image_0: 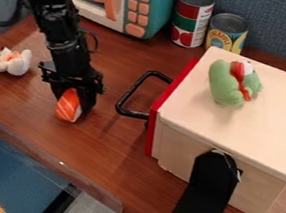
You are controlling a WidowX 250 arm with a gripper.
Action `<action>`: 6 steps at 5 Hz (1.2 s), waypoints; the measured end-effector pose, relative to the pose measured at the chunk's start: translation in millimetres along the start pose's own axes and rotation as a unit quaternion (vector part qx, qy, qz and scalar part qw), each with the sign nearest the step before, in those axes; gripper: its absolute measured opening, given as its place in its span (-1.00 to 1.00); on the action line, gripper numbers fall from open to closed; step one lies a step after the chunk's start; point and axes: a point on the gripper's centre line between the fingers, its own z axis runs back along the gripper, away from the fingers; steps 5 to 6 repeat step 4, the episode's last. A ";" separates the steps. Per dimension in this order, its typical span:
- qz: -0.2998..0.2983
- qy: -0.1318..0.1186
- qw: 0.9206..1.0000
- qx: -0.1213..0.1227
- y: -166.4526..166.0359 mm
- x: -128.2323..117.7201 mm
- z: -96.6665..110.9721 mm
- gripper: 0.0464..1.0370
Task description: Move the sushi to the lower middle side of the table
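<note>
My gripper (74,99) hangs over the left part of the brown table (114,162), pointing down, with its fingers around the orange-and-white striped sushi (69,105). The sushi's upper end is hidden between the fingers, and its lower end shows below them, close to the table surface. Whether it touches the wood I cannot tell.
A white plush toy (10,61) lies to the left. Behind stand a teal toy microwave (147,8) and two cans (192,17). To the right is a wooden box (272,118) with a black handle (128,94), bearing a green plush (226,85).
</note>
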 end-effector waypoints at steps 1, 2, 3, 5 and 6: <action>-0.001 0.006 1.000 0.012 1.9 -5.9 1.3 0.14; 0.008 0.007 1.000 0.013 0.7 -9.6 7.0 0.73; -0.006 -0.023 1.000 0.020 -7.9 -5.2 37.7 0.94; -0.020 -0.044 0.999 0.010 -15.3 -5.1 57.3 0.93; -0.020 -0.044 0.999 0.010 -15.3 -5.1 57.3 0.93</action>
